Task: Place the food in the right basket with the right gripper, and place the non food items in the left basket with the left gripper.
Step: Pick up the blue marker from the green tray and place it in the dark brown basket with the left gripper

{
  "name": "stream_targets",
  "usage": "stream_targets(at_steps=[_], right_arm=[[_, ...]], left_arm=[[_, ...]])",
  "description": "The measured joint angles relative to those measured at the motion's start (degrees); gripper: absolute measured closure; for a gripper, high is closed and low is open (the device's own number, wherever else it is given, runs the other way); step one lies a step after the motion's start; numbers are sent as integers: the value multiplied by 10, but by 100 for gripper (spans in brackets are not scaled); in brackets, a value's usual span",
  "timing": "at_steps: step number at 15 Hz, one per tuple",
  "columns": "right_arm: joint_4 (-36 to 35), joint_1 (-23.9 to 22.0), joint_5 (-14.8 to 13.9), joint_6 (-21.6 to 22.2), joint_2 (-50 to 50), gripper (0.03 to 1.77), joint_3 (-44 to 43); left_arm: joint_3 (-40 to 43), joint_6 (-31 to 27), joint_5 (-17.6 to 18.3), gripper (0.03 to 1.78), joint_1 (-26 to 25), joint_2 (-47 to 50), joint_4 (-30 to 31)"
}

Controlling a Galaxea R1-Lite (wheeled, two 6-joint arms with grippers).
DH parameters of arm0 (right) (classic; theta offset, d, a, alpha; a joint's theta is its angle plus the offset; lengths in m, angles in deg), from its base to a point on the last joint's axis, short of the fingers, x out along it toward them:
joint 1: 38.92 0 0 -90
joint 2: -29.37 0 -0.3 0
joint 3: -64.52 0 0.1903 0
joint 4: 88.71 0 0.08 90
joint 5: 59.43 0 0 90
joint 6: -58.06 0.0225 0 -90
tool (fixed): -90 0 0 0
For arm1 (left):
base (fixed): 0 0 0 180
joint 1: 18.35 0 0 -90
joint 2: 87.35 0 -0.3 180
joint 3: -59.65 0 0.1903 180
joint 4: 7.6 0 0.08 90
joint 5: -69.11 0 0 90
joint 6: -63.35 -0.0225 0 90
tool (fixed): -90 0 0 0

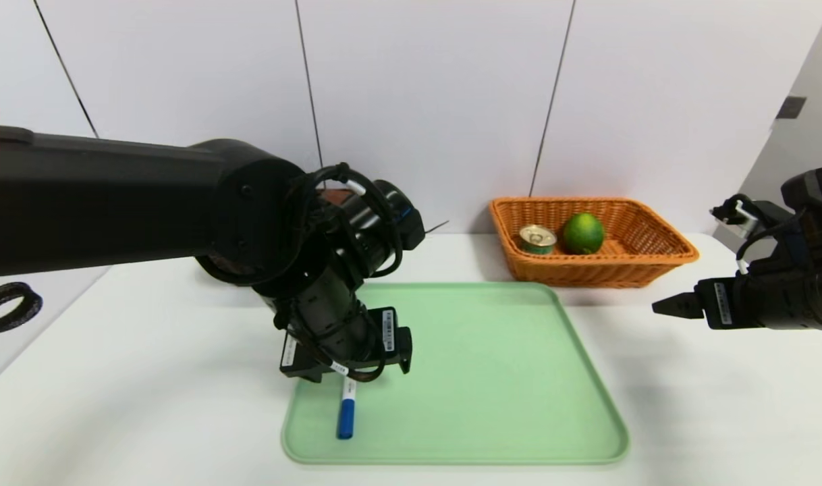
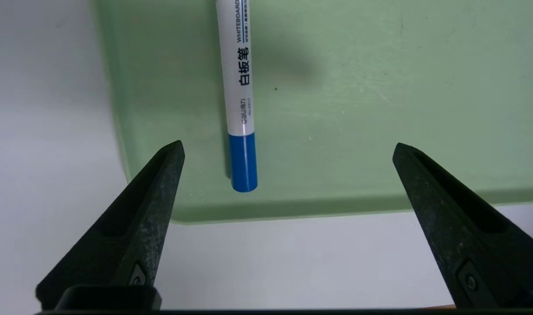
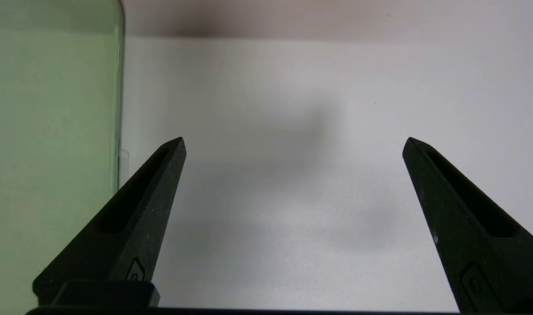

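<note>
Hovering above the left part of the green tray, your left end effector is wide open, with nothing held between its fingers. You have the marker below it, lying flat on the tray near the left edge, its blue cap pointing toward the tray's near edge. The white body is partly covered by the gripper in the head view; lettering on it is legible from the left wrist.

Your right end effector is likewise wide open and holds nothing. It is poised above the bare desk, to the right of the tray, near the orange basket but apart from it.

You will find the lime and the can inside the orange basket, which stands on the desk beyond the tray's far right corner. The can is upright, lid up, to the left of the lime; whether the two touch, you cannot tell.

Your left arm hides the area behind it; only a reddish-brown patch shows above, too little for you to identify.
</note>
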Motion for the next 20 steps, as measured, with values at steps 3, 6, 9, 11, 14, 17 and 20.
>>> stream_targets(at_steps=[3, 6, 9, 11, 14, 17, 20], right_arm=[[0, 3, -1, 0, -1, 9, 0], [0, 5, -2, 0, -2, 9, 0], [0, 6, -1, 1, -2, 9, 1], [0, 6, -1, 1, -2, 9, 2], [0, 4, 0, 1, -2, 9, 3], [0, 2, 1, 1, -2, 9, 3], [0, 1, 1, 2, -1, 9, 3]], left_arm=[[-8, -1, -10, 12, 0, -23, 1], [-19, -2, -25, 12, -1, -45, 0], [-37, -2, -28, 12, -5, -63, -4], [-51, -3, -32, 12, -6, -74, -7], [-58, -14, -56, 12, -7, -91, -8], [-59, -15, -58, 12, -7, -100, -8], [-59, -20, -69, 12, -8, -108, -8]])
